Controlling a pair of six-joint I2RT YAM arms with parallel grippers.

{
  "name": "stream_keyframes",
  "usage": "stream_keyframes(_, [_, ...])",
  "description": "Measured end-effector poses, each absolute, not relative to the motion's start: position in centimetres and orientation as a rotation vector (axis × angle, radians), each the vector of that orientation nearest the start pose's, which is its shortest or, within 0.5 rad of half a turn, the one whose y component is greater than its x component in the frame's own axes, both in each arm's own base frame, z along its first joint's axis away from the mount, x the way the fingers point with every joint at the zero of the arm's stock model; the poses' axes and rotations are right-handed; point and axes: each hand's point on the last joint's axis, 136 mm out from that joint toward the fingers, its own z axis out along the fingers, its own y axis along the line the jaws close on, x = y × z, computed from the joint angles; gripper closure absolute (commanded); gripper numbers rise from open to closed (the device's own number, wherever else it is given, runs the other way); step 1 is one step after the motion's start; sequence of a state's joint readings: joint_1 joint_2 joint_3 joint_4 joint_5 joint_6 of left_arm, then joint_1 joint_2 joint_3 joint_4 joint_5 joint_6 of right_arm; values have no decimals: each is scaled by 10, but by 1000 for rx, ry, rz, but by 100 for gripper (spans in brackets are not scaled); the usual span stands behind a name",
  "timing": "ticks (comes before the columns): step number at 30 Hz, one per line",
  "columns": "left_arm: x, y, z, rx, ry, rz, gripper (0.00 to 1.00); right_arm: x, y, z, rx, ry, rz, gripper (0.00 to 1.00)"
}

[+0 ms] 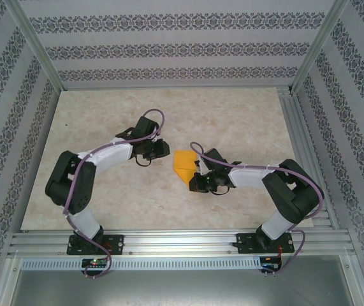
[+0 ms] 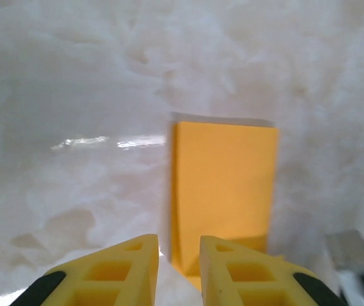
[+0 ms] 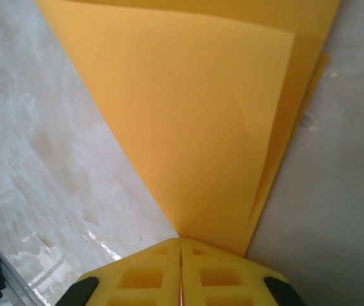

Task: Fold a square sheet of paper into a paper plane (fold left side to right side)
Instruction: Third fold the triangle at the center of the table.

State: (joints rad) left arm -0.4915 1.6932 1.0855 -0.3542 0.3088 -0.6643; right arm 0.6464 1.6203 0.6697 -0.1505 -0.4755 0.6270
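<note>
Grip by right gripper [image 3: 180, 245] on folded paper [image 3: 201, 127] tip, forearm low; left gripper [image 2: 178, 248] slightly parted, empty, facing paper.

The top view is bright and even, with only small soft shadows on the table [image 1: 232, 121]. The left wrist view is blurry. The table there shines with white glare streaks, and the folded orange paper [image 2: 223, 191] has a thin dark shadow along its left and top edges. In the right wrist view the paper looks bright and sharp.
</note>
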Motion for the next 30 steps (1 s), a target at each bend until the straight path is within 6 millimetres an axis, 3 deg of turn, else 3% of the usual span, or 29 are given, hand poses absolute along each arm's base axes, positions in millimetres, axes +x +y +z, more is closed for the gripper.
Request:
stream_keyframes(4, [324,-269,96,-7,2680,-907,77,213,259,10,-192,2893,965,92])
stream_keyframes(11, [287,-306,64,111,2796,-974,77,214,259,10,-189,2904,959,92])
stream_keyframes(21, [293,-310,23,85,2881,-906,78,214,259,10,-188,2907,957,91])
stream_keyframes(30, [296,-311,21,83,2878,-890,78,214,252,21,-126,2901,912,89])
